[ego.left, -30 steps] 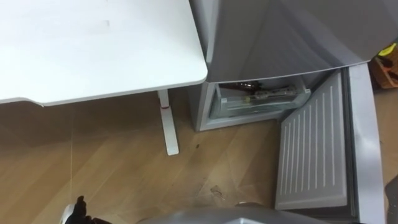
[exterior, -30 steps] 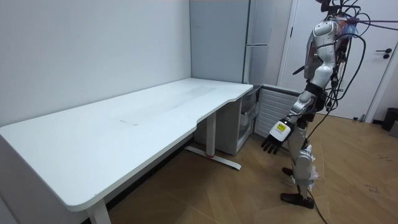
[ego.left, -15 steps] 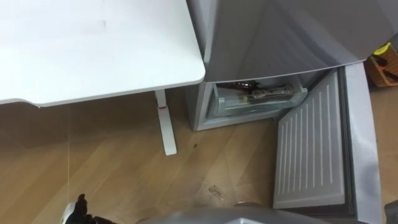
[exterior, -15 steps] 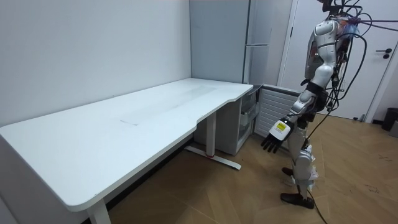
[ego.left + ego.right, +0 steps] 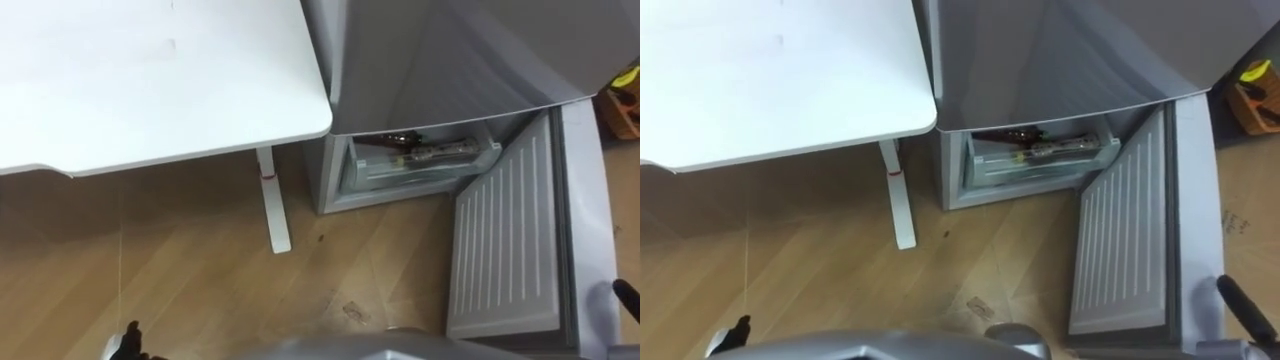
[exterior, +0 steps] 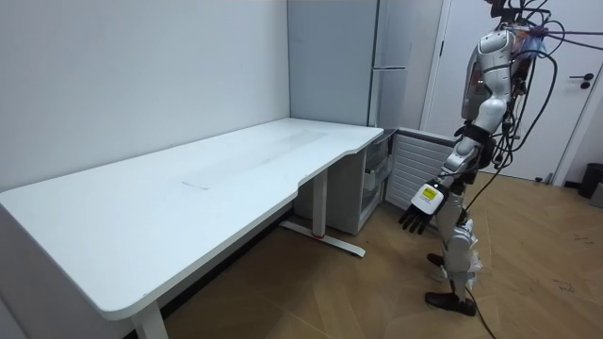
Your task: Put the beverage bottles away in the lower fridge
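Drinks (image 5: pixel 423 153): dark bottles lying on their sides in the clear plastic drawer (image 5: pixel 400 172) of the lower fridge compartment, well apart from both hands.

Nearest to us, the left hand (image 6: pixel 419 202) hangs low at the robot's side. In the room view we read its fingers as straight and slightly spread, pointing down. It holds nothing and touches nothing. In the eye views its dark tips sit at the lower left edge, above the brown wooden plank floor (image 5: pixel 200 270). The right hand (image 5: pixel 1243 305) comes in at the lower right edge, seen beside the outer edge of the open door. It is open; we cannot tell whether it touches the door.

Next out, the grey lower fridge door (image 5: pixel 505 245) stands swung wide open, its ribbed white inner lining in plain sight. To the left, the white table leg (image 5: pixel 272 200) stands on the floor, near the fridge's corner but apart from it. The white rectangular table top (image 5: pixel 150 80) reaches to just beside the fridge wall.

Farthest is the tall grey fridge (image 5: pixel 430 60), with its upper door closed and the drawer showing beneath it. In the room view the robot stands upright on the floor at the room view's right, beside the open door, with a white room door (image 6: pixel 565 94) behind it.
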You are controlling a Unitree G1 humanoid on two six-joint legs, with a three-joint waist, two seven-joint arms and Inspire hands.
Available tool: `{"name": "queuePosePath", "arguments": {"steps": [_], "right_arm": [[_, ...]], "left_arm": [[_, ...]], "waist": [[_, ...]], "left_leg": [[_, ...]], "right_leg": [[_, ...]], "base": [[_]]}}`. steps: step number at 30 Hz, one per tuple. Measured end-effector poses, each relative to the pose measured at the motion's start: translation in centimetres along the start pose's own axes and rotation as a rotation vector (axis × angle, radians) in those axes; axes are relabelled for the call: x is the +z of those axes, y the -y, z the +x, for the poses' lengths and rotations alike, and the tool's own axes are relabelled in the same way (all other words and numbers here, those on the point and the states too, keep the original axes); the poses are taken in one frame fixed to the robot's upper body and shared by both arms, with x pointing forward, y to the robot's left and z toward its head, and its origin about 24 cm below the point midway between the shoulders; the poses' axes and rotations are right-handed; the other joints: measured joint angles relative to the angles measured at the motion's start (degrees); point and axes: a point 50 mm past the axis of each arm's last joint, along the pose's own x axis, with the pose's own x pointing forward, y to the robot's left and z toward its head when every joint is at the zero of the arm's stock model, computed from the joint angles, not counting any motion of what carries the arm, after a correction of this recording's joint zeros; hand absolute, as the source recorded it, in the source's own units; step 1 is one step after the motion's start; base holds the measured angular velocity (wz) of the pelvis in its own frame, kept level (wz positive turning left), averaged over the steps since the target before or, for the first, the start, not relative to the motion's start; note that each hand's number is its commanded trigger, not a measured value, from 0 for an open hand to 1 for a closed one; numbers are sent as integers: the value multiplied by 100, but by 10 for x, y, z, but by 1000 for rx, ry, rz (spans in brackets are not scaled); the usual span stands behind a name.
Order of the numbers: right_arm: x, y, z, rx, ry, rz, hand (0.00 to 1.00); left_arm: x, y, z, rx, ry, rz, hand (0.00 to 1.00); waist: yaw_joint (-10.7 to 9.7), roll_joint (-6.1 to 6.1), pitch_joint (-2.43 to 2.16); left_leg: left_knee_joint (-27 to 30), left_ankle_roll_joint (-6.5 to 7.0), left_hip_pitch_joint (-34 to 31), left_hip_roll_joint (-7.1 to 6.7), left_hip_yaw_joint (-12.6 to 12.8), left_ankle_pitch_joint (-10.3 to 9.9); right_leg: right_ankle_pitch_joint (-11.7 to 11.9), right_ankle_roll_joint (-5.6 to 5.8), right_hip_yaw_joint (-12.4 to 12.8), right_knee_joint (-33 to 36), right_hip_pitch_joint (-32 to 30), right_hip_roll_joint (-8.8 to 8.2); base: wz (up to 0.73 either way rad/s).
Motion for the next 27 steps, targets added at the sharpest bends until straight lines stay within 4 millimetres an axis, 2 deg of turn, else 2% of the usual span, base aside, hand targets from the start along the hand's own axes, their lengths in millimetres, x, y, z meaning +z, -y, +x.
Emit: {"name": "queuePosePath", "arguments": {"steps": [5,10,16,18,19,20,21,22,23,24,25,26,27], "right_arm": [[-5,-5,-1,71,-23,-4,0],[-12,-18,-5,165,-46,-32,0],[-32,-48,-19,450,-109,-142,0],[-49,-63,-37,650,-141,-296,0],[-52,-67,-43,708,-145,-348,0],[-57,-75,-56,802,-150,-441,0],[-58,-76,-64,850,-159,-483,0],[-59,-78,-68,882,-165,-504,0],[-61,-81,-80,955,-188,-547,0],[-66,-92,-99,1054,-212,-564,0],[-70,-97,-110,1111,-226,-569,0],[-82,-111,-140,1306,-264,-583,0],[-87,-121,-159,1438,-282,-589,0]], "left_arm": [[-4,1,0,-4,-16,1,0],[1,2,2,-9,-17,1,0],[5,8,3,-70,-24,15,0],[12,10,5,-100,-11,55,0],[18,10,6,-109,4,78,0],[24,10,8,-126,25,123,0],[34,7,10,-132,48,154,0],[38,6,12,-134,57,174,0],[45,3,14,-137,73,214,0],[50,-1,15,-133,88,243,0],[54,-4,16,-131,95,260,0],[65,-7,19,-125,111,273,0],[68,-8,20,-124,111,280,0]], "waist": [[16,-14,11],[31,1,16],[118,7,7],[249,-7,13],[330,-53,-5],[491,-25,24],[686,-82,27],[763,-88,43],[967,-96,42],[1141,-115,56],[1211,-128,72],[1254,-141,113],[1276,-142,126]], "left_leg": [[-3,0,62,-6,9,0],[-14,-6,-37,1,10,-6],[41,-5,-163,10,11,-6],[81,-6,-309,29,18,-5],[108,-8,-342,40,28,-7],[129,-28,-387,78,60,-19],[170,-56,-432,128,92,-27],[185,-77,-439,153,110,-29],[217,-127,-433,227,154,-40],[245,-184,-430,304,147,-65],[262,-213,-425,338,122,-58],[286,-270,-433,401,77,-67],[294,-302,-442,418,62,-51]], "right_leg": [[4,1,34,23,-8,0],[17,-16,52,51,-116,6],[68,-37,63,117,-246,11],[124,-72,70,116,-395,27],[136,-84,82,127,-435,34],[180,-118,150,121,-503,87],[213,-167,190,121,-557,141],[224,-185,199,122,-565,170],[262,-247,233,123,-598,250],[300,-324,255,124,-636,341],[316,-366,272,124,-640,362],[306,-430,262,123,-640,410],[304,-457,242,122,-644,423]], "base": [[-2],[-2],[-6],[-15],[-26],[-36],[-33],[-38],[-55],[-63],[-43],[-10],[11]]}}
